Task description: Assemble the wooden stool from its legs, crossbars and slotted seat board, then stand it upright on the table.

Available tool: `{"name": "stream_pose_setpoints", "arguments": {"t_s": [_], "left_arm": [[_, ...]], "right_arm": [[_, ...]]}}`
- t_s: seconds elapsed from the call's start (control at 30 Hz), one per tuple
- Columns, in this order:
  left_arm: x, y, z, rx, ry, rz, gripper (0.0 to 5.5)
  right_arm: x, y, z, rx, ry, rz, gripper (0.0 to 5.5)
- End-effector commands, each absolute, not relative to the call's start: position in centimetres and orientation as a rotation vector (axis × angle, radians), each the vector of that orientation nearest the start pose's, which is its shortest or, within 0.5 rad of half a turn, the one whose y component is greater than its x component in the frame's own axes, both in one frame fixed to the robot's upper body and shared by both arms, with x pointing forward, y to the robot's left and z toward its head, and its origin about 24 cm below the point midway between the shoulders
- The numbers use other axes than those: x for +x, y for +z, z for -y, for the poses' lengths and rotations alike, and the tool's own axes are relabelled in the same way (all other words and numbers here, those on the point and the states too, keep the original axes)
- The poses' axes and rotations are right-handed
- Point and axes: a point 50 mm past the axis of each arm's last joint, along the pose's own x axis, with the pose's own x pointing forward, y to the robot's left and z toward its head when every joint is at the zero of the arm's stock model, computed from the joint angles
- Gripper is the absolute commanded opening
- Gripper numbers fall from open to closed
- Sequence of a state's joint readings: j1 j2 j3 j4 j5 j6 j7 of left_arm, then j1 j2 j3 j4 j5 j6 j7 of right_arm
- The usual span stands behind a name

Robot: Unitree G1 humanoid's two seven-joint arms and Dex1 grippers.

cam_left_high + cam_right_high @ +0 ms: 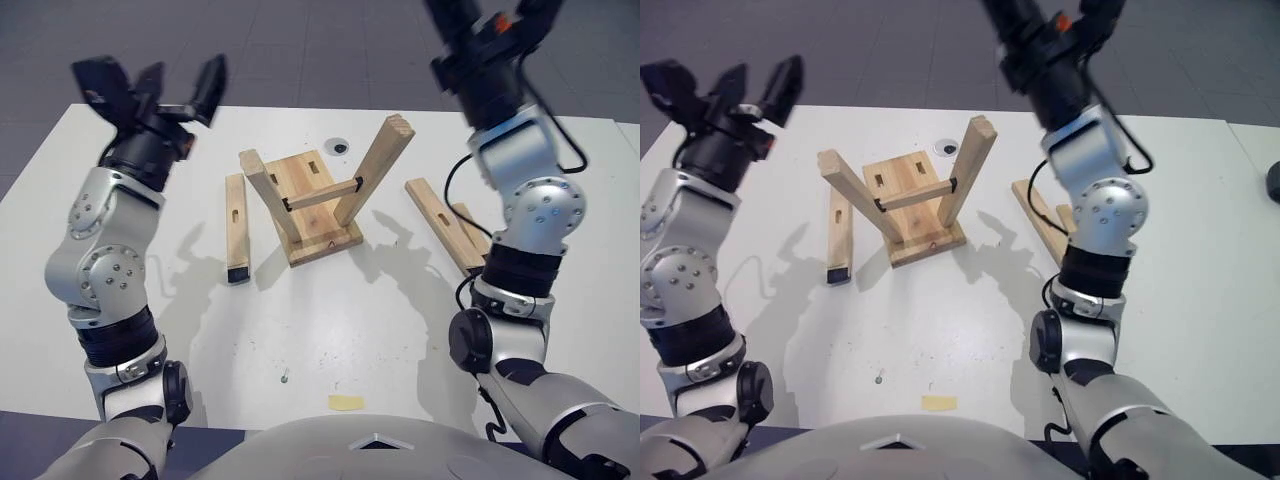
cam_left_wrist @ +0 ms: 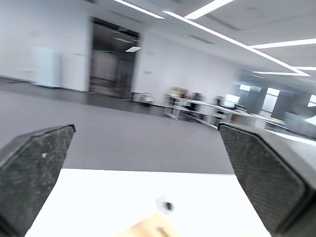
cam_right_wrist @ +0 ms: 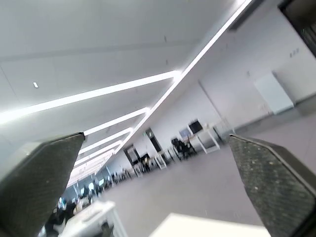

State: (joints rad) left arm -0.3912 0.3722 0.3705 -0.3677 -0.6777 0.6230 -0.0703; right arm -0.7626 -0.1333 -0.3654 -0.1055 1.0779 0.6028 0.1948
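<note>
The slotted seat board [image 1: 318, 222] lies flat on the white table [image 1: 330, 330]. Two legs [image 1: 372, 168] stand slanting up out of it, joined by a crossbar [image 1: 322, 194]. One loose leg [image 1: 236, 228] lies just left of the board, and two more wooden pieces [image 1: 442, 224] lie to its right, partly behind my right forearm. My left gripper [image 1: 155, 85] is raised above the table's far left corner, open and empty, its pads [image 2: 34, 168] wide apart. Raised high over the far right side, my right gripper [image 1: 490, 18] is open and empty too, with its pads [image 3: 39, 173] spread.
A small black round part [image 1: 339, 147] sits on the table behind the seat board. Near the front edge lie a yellow scrap [image 1: 346, 403] and a tiny screw [image 1: 285, 377]. A dark object [image 1: 1272, 180] sits at the far right. Grey floor lies beyond the table.
</note>
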Motion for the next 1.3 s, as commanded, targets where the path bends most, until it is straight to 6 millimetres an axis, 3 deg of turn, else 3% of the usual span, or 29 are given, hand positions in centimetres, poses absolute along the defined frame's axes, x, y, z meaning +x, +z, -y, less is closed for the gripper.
{"name": "stream_pose_setpoints", "arguments": {"t_s": [0.03,0.2,0.43,0.7,0.83,1.0,1.13,1.2,1.3], "left_arm": [[27.2,18.0,-21.5,-0.042,-0.213,0.071,5.40],[25.5,15.4,-16.5,-0.001,-0.447,-0.039,5.40],[25.7,16.2,-9.7,-0.053,-0.674,0.016,5.40],[27.7,17.4,-6.8,-0.049,-0.715,0.072,5.40],[28.5,18.5,-7.9,-0.063,-0.655,0.119,5.40],[30.0,20.1,-14.6,-0.061,-0.360,0.179,5.40],[29.9,19.6,-18.0,-0.017,-0.251,0.152,5.40],[29.8,19.4,-18.4,-0.025,-0.235,0.146,5.40],[29.7,19.0,-18.1,-0.028,-0.241,0.138,5.40]], "right_arm": [[31.5,26.5,18.1,0.785,0.585,0.443,5.37],[31.1,24.5,20.0,0.729,0.475,0.382,5.37],[30.9,24.6,19.1,0.757,0.502,0.389,5.37],[29.8,25.5,18.6,0.763,0.628,0.451,5.37],[27.1,26.0,17.1,0.721,0.903,0.433,5.37],[23.4,23.7,16.1,0.527,1.178,0.224,5.37],[23.1,20.6,14.1,0.224,1.173,0.044,5.37],[23.2,19.0,13.3,0.060,1.145,0.009,5.37],[23.4,18.0,12.8,-0.025,1.115,0.011,5.37]]}}
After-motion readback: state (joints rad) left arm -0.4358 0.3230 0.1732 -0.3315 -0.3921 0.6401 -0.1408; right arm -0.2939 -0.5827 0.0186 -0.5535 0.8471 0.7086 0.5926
